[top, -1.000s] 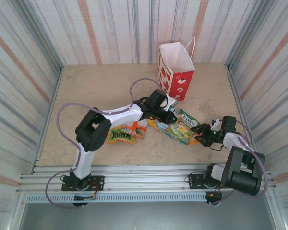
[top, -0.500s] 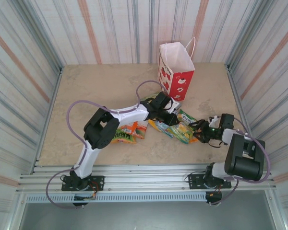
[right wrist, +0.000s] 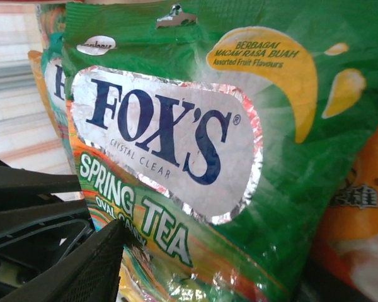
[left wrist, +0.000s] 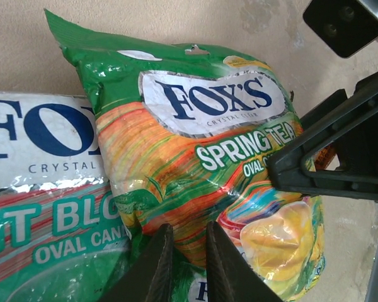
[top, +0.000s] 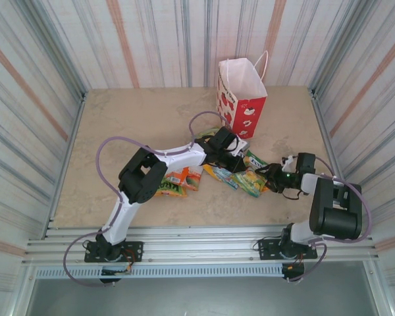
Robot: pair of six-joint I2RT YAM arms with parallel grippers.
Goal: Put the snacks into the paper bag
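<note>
Your left arm lies folded low across the bench (top: 138, 118), its left tool (left wrist: 188, 226) nose-down on the green Spring Tea packet (left wrist: 201, 157) with fingers nearly together; you cannot tell whether they pinch foil. Your right tool (top: 271, 178) stands with jaws apart, one finger over the same packet. Since a second ago the left elbow has swung rightward and the right tool has crept left into the snacks (top: 250, 179), which lie heaped mid-bench, close in front of the upright paper bag (top: 240, 99), with orange packets (top: 174, 181) under the left forearm.
</note>
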